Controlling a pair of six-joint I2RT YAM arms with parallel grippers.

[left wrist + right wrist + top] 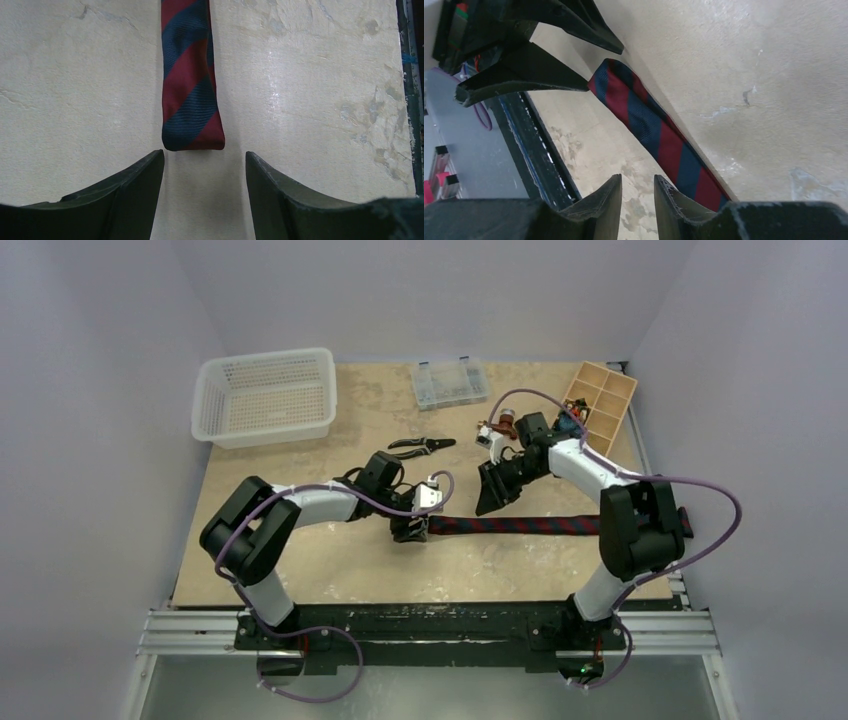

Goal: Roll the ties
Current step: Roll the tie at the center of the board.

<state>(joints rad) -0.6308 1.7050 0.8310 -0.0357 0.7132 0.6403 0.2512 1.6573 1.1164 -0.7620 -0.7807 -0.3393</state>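
Note:
One tie [515, 525], navy with dark red stripes, lies flat as a straight strip across the table's front middle. Its right part is hidden behind the right arm. My left gripper [410, 527] is open and empty at the tie's left end. In the left wrist view the tie's end [192, 100] lies just beyond the gripper [204, 159], not between the fingers. My right gripper [495, 492] hovers just behind the tie's left part, its fingers [606, 200] a narrow gap apart with nothing between them. The tie [659, 132] runs beside it.
A white basket [265, 395] stands at the back left, a clear plastic box [449, 382] at the back middle and a wooden compartment tray [600, 400] at the back right. Black-handled pliers [422, 446] lie behind the left gripper. The black front rail [544, 150] is near.

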